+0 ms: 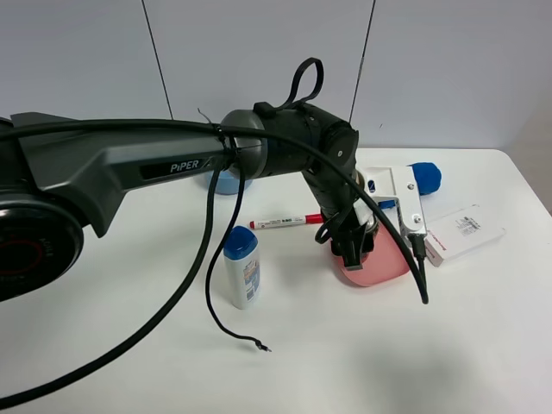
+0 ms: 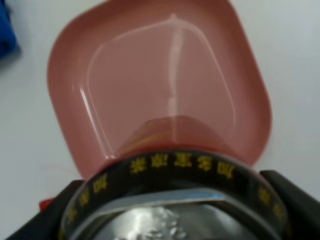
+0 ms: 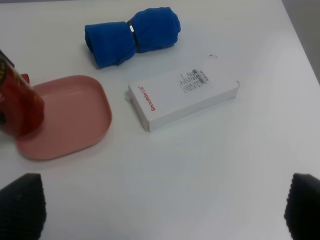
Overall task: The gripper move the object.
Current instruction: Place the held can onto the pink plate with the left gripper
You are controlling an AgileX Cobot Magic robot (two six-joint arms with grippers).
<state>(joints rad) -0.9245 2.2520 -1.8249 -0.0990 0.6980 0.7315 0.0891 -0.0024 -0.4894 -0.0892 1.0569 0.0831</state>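
Can clamped in left hand at pink tray; right wrist view alone shows right hand spread, empty.

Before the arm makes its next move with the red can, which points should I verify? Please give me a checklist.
1. The can is held in the left gripper: ok.
2. The plate lies below the can, otherwise bare: ok.
3. Bottom of the can touches the plate: cannot tell.
4. The right gripper is open, apart from the plate: ok.
5. The box and the towel lie apart from the plate: ok.
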